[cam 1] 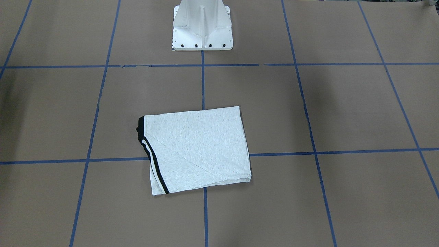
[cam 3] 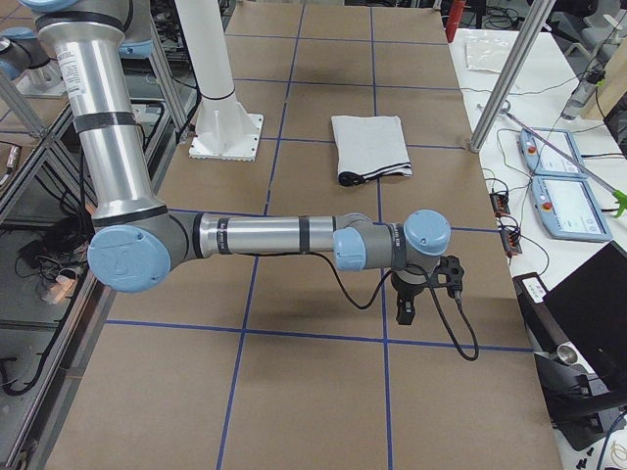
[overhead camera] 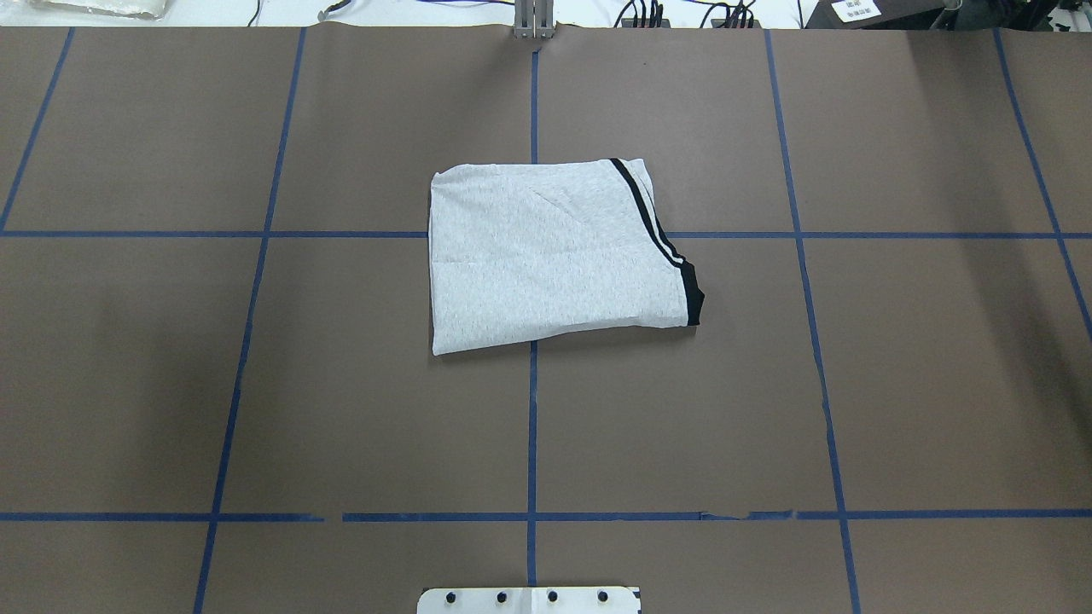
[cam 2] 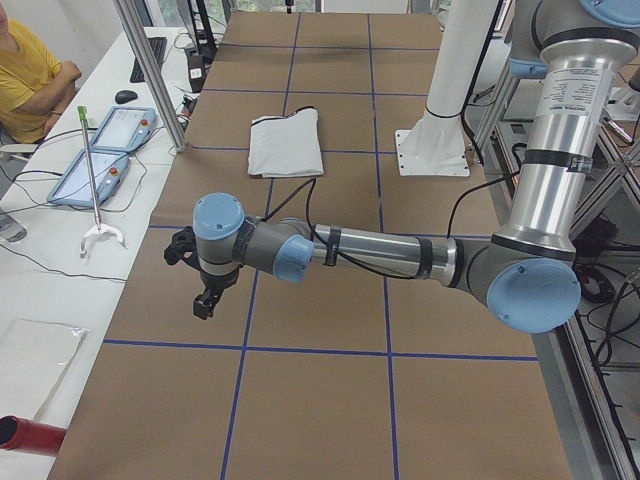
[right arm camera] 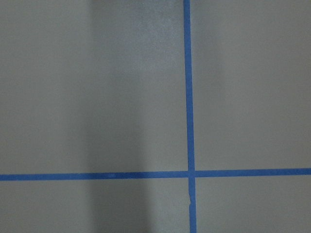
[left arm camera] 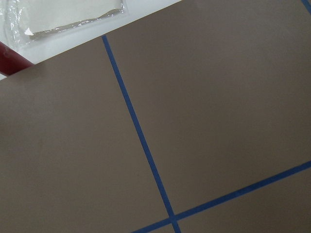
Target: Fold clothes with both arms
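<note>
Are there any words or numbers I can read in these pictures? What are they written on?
No text is readable in any view.
white label on the dark box past the table's far edge: print too small to read.
white tag beside the table in the exterior right view: too blurred to read.
T-shirt: folded, showing only plain grey cloth and black stripes, no words.

One T-shirt (overhead camera: 546, 256). Two arms – left arm (cam 2: 380, 255), right arm (cam 3: 265, 235). Two grippers – left gripper (cam 2: 204, 304), right gripper (cam 3: 405, 311). One white pedestal (cam 1: 202, 31). Two pendants: near pendant (cam 2: 85, 180), far pendant (cam 2: 125, 128). One person (cam 2: 30, 70). One grabber stick (cam 2: 92, 170). One computer mouse (cam 2: 125, 96). One plastic bag (cam 2: 35, 360).
</note>
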